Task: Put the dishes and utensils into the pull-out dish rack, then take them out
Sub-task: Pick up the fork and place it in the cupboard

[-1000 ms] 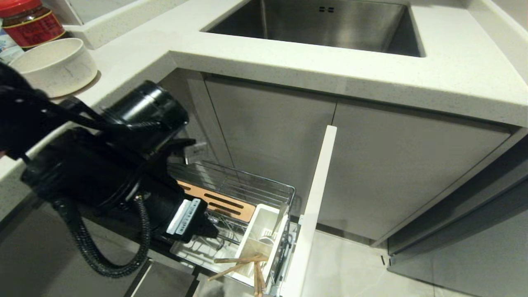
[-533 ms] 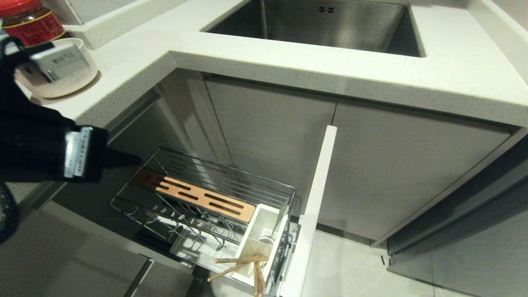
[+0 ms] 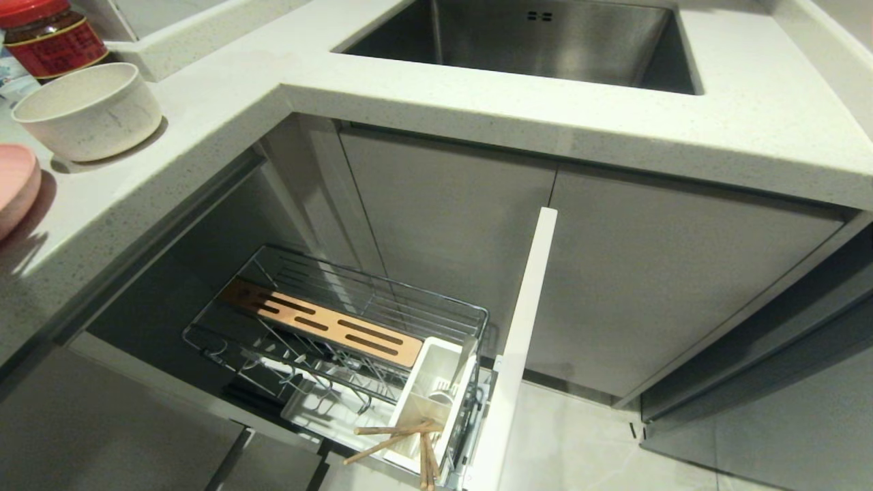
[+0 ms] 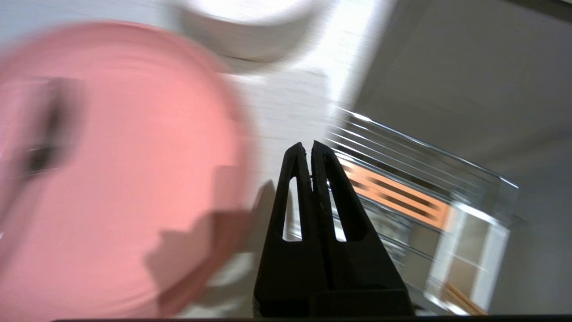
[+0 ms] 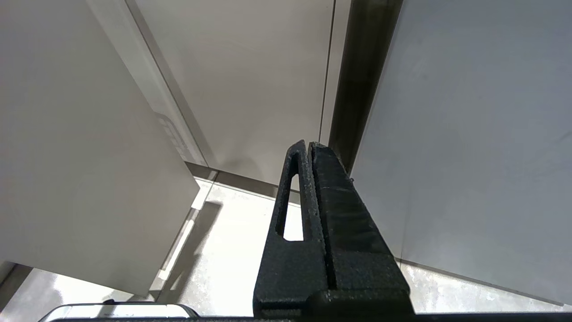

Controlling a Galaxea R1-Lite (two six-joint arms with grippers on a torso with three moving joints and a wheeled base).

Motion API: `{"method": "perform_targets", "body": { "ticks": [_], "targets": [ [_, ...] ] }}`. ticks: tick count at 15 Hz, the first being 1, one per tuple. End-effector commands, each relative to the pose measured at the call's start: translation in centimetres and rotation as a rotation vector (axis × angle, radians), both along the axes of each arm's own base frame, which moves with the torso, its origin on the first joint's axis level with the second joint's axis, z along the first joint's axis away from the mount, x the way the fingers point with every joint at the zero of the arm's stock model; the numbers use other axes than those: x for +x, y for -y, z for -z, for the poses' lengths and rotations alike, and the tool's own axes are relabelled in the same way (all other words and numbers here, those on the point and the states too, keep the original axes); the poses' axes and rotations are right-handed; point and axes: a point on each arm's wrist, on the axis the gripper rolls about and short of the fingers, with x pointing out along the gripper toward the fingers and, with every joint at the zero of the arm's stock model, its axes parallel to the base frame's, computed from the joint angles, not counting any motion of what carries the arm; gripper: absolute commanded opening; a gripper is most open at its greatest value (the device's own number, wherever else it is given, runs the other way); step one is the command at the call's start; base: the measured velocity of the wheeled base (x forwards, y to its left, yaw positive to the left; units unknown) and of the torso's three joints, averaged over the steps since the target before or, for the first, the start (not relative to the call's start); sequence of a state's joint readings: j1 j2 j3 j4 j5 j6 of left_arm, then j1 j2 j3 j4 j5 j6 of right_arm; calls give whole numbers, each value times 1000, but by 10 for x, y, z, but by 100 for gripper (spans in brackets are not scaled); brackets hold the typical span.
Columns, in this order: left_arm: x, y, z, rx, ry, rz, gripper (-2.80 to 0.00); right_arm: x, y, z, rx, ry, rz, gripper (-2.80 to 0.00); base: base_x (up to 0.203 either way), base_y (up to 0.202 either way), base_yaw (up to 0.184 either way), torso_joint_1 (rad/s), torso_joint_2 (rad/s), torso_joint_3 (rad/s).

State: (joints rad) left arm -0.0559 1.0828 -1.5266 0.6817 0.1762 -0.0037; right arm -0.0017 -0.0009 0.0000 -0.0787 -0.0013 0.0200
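Observation:
The pull-out dish rack (image 3: 327,300) stands open under the counter, its wire basket bare around the wooden strip (image 3: 320,324). Wooden chopsticks (image 3: 399,440) stick out of its white utensil holder (image 3: 426,395). On the countertop at left sit the off-white bowl (image 3: 89,109) and the pink plate (image 3: 13,184), which is cut by the picture's edge. No fork shows. My left gripper (image 4: 308,150) is shut and empty, hovering above the counter beside the pink plate (image 4: 111,170), with the rack (image 4: 402,197) below it. My right gripper (image 5: 307,145) is shut, parked low by the cabinet fronts.
A steel sink (image 3: 525,41) is set in the counter (image 3: 750,129) at the back. A red-lidded jar (image 3: 48,34) stands behind the bowl. The rack's white cabinet front (image 3: 518,341) juts out over the floor. Grey cabinet doors (image 3: 648,273) close the space behind.
My left arm has lifted from over the rack, swung away to the left and left the head view. The rack and the plate on the counter now show uncovered.

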Motion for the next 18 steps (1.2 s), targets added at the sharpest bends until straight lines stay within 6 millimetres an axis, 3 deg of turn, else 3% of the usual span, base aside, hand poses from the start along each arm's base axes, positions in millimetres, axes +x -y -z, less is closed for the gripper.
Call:
{"method": "perform_targets", "body": {
  "ticks": [1,9,16,17,18],
  "targets": [
    [-15,-13,-7,28,43,-147,-280,2,0,7,0,-27,0,-280,0,0,0,0,0,0],
    [-24,-38,-10,36,46,-290,-280,2,0,7,0,-26,-1,-280,0,0,0,0,0,0],
    [-10,-62,14,-42,-59,-319,-280,2,0,8,0,-27,0,-280,0,0,0,0,0,0],
    [-10,-65,17,-50,-67,-333,0,2,0,7,0,-26,0,-280,0,0,0,0,0,0],
    [-9,-67,18,-53,-71,-341,0,2,0,8,0,-27,0,-280,0,0,0,0,0,0]
  ]
}}
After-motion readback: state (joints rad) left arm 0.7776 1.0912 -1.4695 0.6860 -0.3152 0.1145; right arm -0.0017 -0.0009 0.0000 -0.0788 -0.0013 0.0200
